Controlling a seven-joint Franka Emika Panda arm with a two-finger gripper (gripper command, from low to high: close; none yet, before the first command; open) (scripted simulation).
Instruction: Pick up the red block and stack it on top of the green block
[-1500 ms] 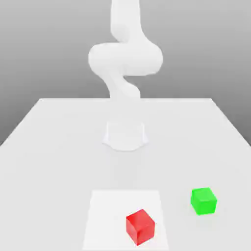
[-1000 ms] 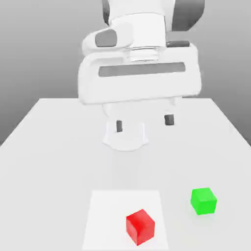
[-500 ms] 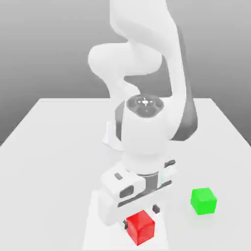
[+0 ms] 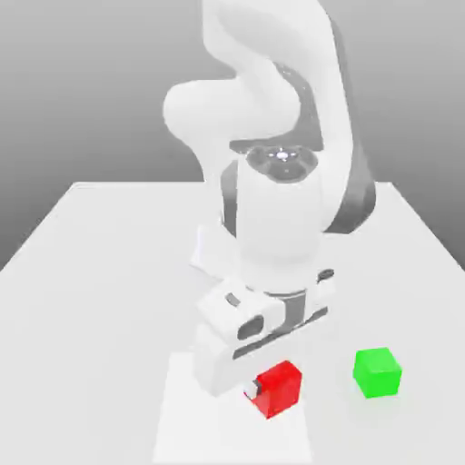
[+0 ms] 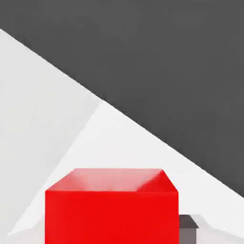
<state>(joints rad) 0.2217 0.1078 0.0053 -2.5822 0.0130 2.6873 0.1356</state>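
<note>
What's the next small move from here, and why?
Probably carry the red block toward the exterior view's right, over the green block, keeping it raised. The gripper appears to be shut on the red block, which seems to sit off the table, while the green block stands apart with its top bare. Lowering should wait until the two are lined up.

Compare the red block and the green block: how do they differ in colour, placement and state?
The red block is red, the green block green. The red one sits at the gripper; the green one stands free on the table, toward the exterior view's right. Both are similar-sized cubes.
</note>
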